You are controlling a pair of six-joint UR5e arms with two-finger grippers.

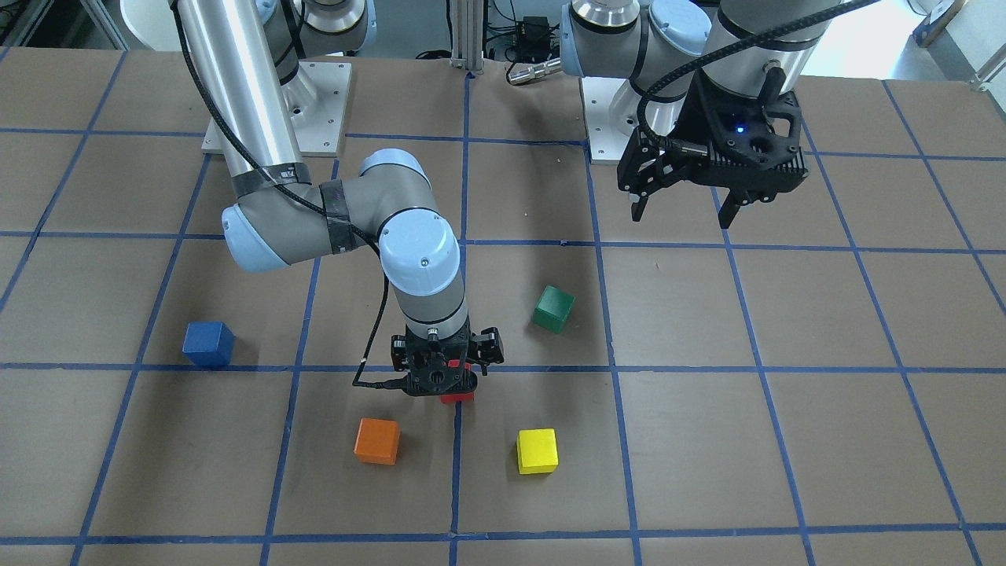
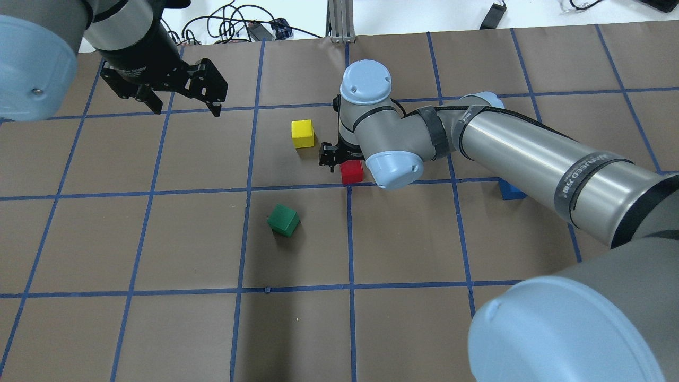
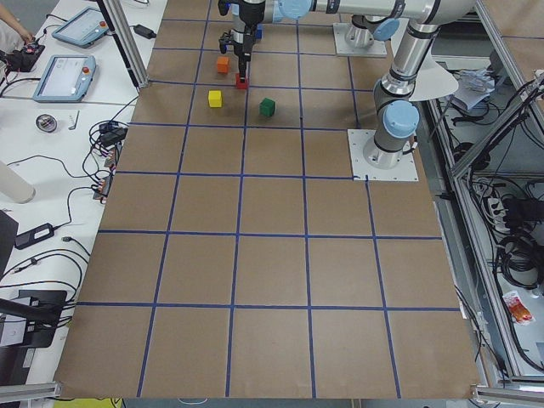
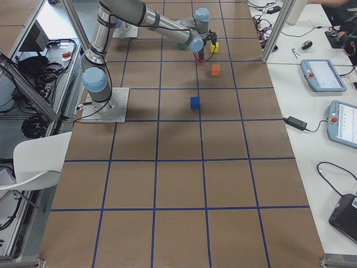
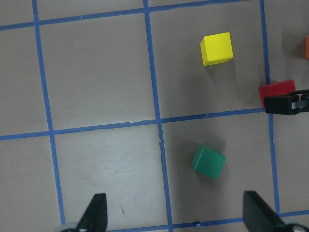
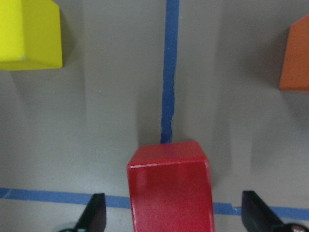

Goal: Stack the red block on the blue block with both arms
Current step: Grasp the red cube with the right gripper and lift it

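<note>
The red block point(image 1: 460, 395) sits on the table on a blue tape line, directly under my right gripper point(image 1: 445, 379). In the right wrist view the red block point(image 6: 170, 188) lies between the two fingertips point(image 6: 95, 212), which stand wide apart and clear of its sides, so the right gripper is open. The blue block point(image 1: 208, 343) stands alone towards the robot's right; in the overhead view point(image 2: 510, 191) the right arm partly hides it. My left gripper point(image 1: 682, 211) hangs open and empty, high above the table near its base.
A green block point(image 1: 553, 308), a yellow block point(image 1: 537, 450) and an orange block point(image 1: 376, 440) stand around the red block. The yellow point(image 6: 29, 34) and orange point(image 6: 295, 55) blocks flank it in the right wrist view.
</note>
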